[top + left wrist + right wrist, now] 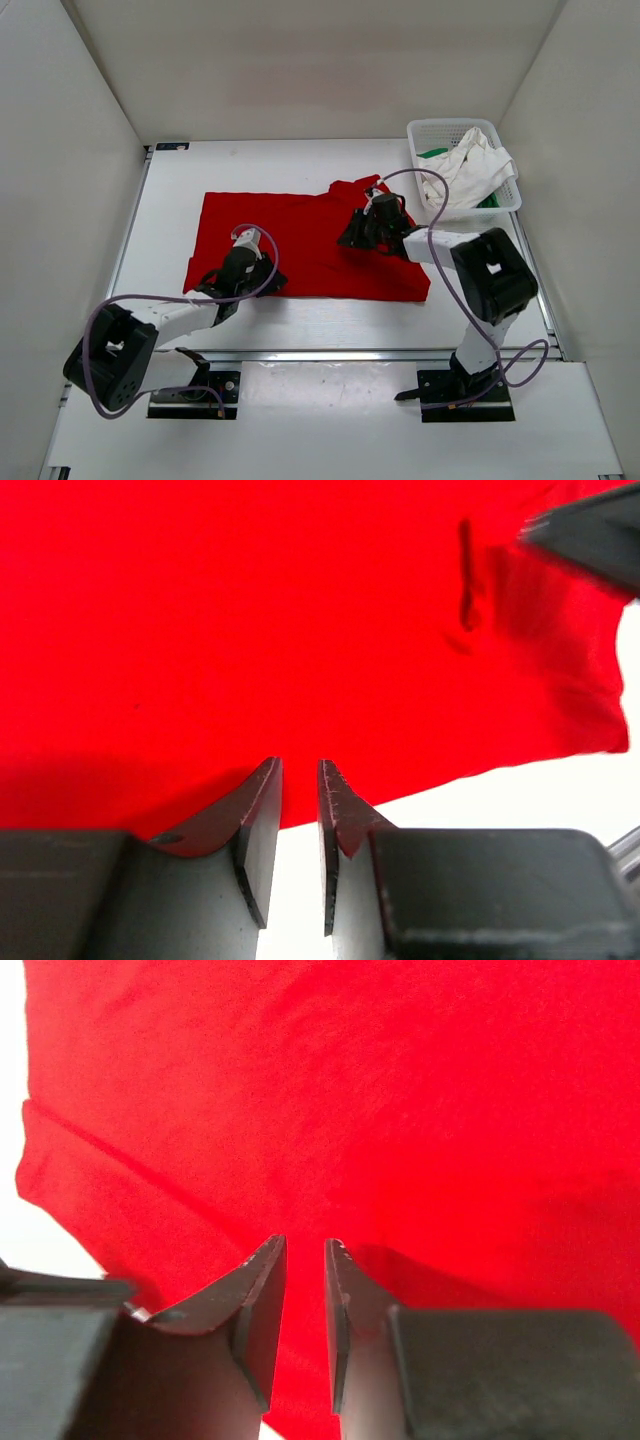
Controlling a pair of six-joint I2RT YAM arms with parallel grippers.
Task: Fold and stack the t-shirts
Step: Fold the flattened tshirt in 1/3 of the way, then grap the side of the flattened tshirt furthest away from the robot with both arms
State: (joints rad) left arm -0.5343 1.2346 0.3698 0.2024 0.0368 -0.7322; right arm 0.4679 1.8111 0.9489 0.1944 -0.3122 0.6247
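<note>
The red t-shirt [300, 235] lies spread flat on the white table. My left gripper [265, 275] is low at its near left hem, open by a narrow gap with nothing between the fingers. In the left wrist view [300, 765] the tips sit at the edge of the red cloth [300, 610]. My right gripper [352, 238] is over the shirt's right part near the collar, also open by a narrow gap and empty [305, 1245], above red cloth [400, 1090]. The off-white t-shirt [465, 170] and the green t-shirt [433, 153] lie crumpled in the basket.
The white mesh basket [440, 125] stands at the table's far right corner. White walls enclose the table on the left, the back and the right. The right gripper's finger [590, 530] shows at the top right of the left wrist view.
</note>
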